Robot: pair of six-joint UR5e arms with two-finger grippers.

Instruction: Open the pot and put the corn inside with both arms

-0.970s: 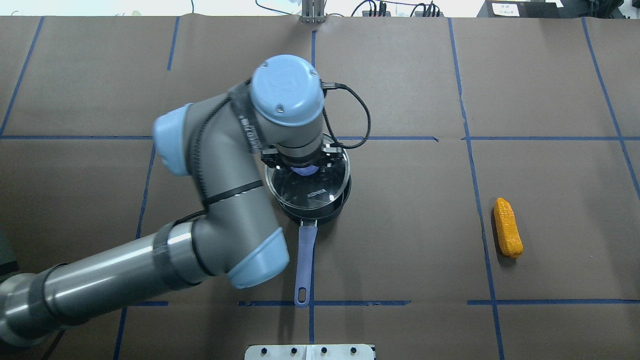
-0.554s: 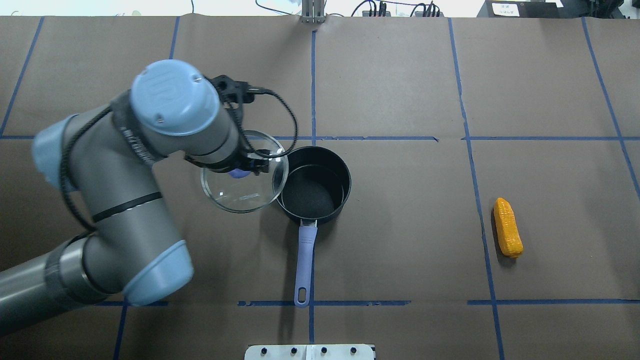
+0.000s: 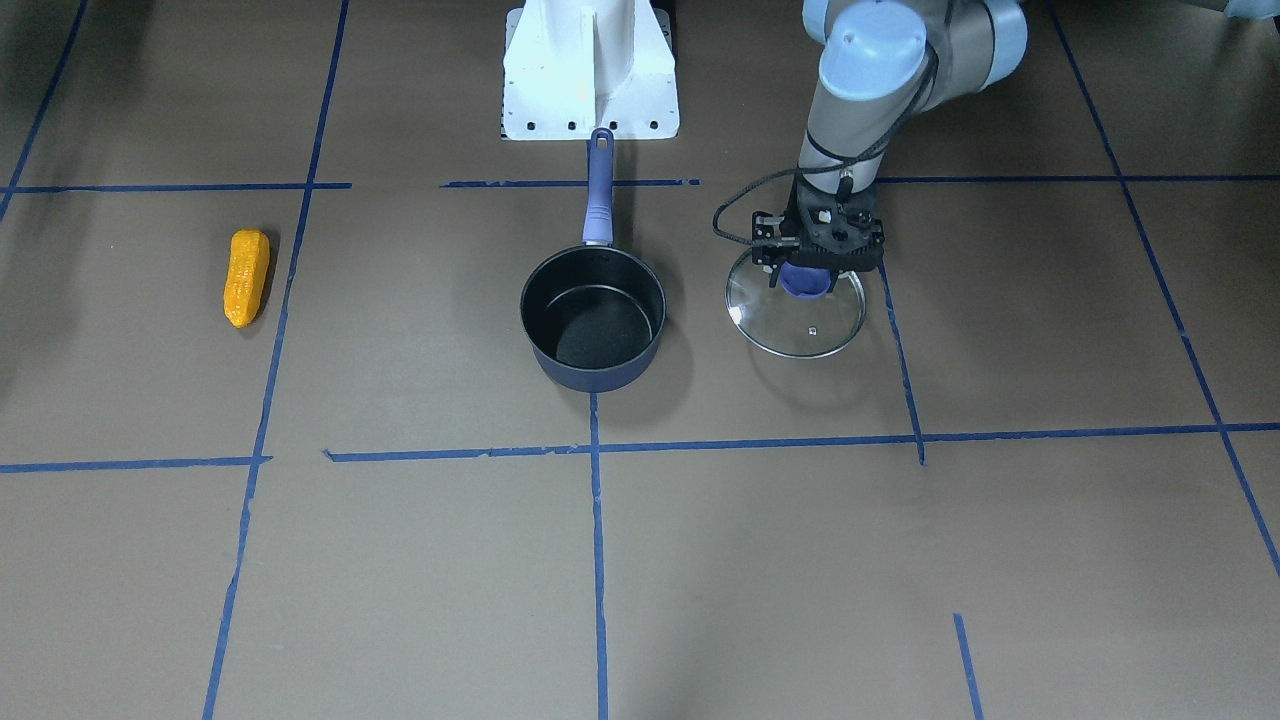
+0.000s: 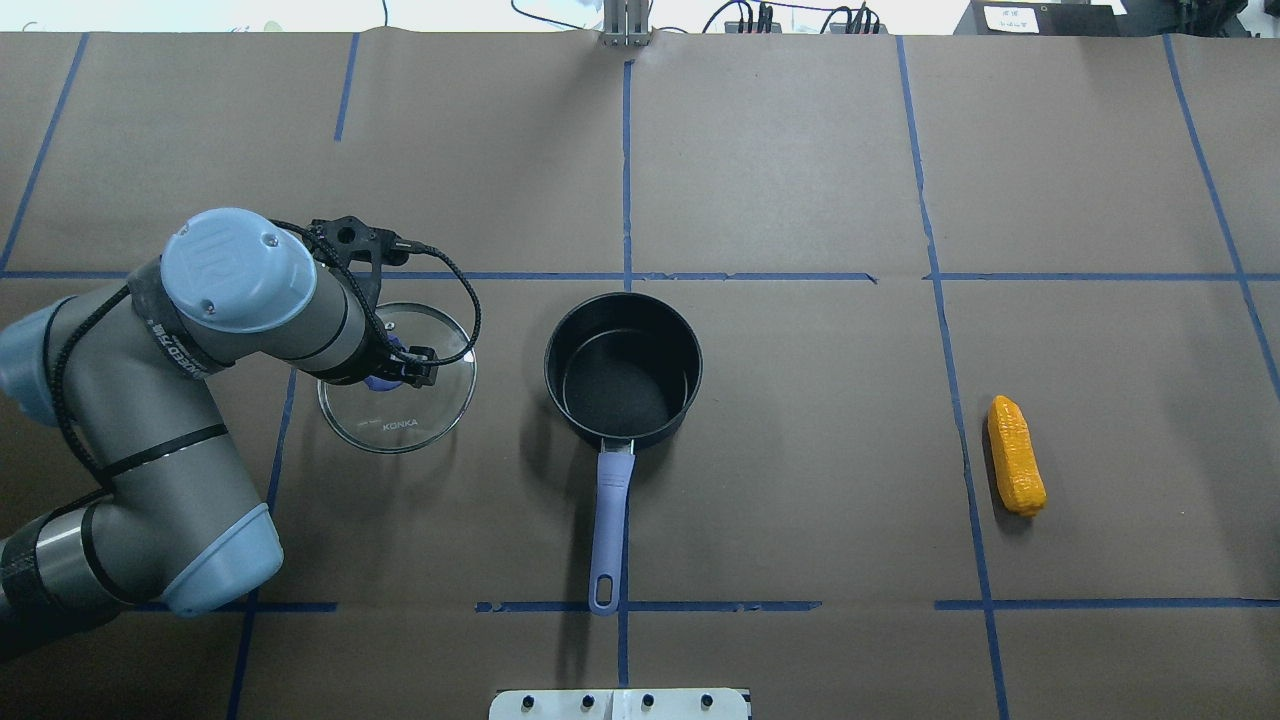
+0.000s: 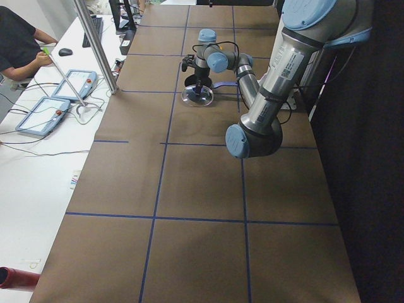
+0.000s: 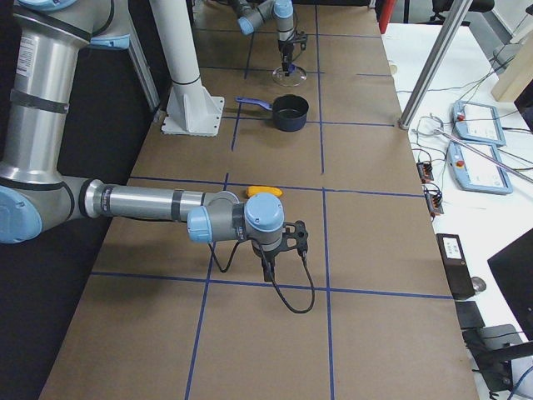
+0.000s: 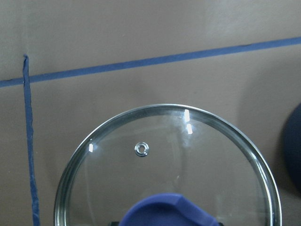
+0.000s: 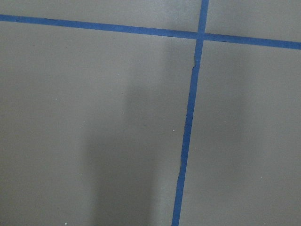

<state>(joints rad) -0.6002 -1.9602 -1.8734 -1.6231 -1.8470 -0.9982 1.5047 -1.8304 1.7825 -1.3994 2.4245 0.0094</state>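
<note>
The dark blue pot (image 4: 615, 392) stands open and empty at the table's middle, its handle (image 4: 606, 530) toward the robot; it also shows in the front view (image 3: 590, 335). My left gripper (image 4: 388, 378) is shut on the blue knob (image 7: 170, 211) of the glass lid (image 4: 400, 425). It holds the lid low over the table, left of the pot and apart from it (image 3: 800, 325). The orange-yellow corn (image 4: 1016, 456) lies on the table far right of the pot (image 3: 246, 277). My right gripper (image 6: 269, 273) shows only in the right side view, near the corn (image 6: 264, 192); I cannot tell whether it is open or shut.
The white base mount (image 3: 590, 75) stands behind the pot handle. Blue tape lines cross the brown paper. A metal post (image 6: 433, 71) and teach pendants (image 6: 479, 158) sit along the far table edge, where an operator (image 5: 19, 44) sits.
My left arm has lifted the lid off the pot and carried it to the left. The pot now stands open. The corn has not moved.
</note>
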